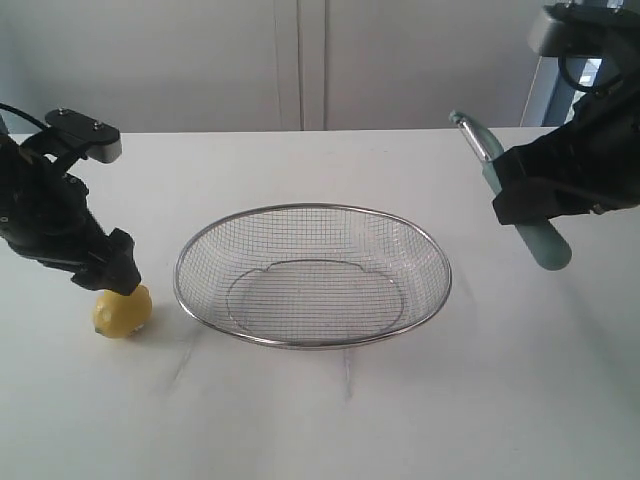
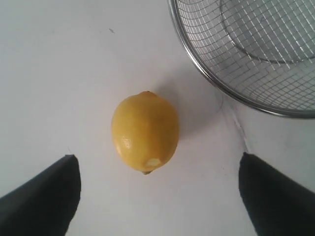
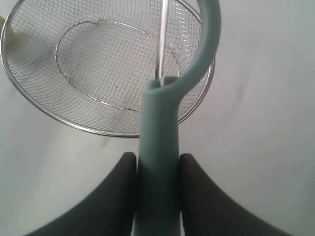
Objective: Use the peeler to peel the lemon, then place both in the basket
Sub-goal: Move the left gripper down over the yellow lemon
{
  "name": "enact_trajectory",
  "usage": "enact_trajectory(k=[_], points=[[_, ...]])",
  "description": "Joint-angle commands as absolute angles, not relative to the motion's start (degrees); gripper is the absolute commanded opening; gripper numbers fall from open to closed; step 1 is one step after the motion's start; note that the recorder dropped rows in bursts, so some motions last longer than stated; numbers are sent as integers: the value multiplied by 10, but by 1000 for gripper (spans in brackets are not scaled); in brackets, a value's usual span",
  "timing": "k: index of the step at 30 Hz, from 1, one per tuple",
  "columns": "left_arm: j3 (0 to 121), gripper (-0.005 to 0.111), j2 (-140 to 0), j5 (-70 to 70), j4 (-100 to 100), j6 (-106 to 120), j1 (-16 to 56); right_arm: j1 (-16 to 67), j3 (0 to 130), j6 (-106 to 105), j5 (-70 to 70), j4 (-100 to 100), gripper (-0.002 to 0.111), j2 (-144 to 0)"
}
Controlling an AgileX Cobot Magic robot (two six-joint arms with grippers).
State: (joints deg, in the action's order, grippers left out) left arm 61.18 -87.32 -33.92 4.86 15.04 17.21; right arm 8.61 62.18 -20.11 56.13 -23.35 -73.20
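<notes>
As it lies unheld, lemon: firm, slick; to be pinched mid-belly
left gripper: released
right gripper: clenched on peeler

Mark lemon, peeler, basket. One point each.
lemon (image 2: pixel 145 132), left wrist view, middle of the yellow skin.
peeler (image 3: pixel 158 128), right wrist view, teal handle below the blade.
basket (image 1: pixel 210 270), exterior view, mesh wall on its left side.

The exterior camera sits high and back, slanting down over the table. Each wrist camera peers closely past its own jaws: left onto the lemon just ahead of them, right along the peeler pinched between them. All three share the basket.
</notes>
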Motion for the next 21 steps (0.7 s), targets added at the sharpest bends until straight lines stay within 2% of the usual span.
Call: enact_trajectory(k=[1, 21], points=[[606, 89, -900, -320, 57, 145, 174, 87, 621, -202, 557, -238, 0, -727], [606, 89, -988, -270, 57, 211, 174, 87, 621, -202, 561, -238, 0, -727]])
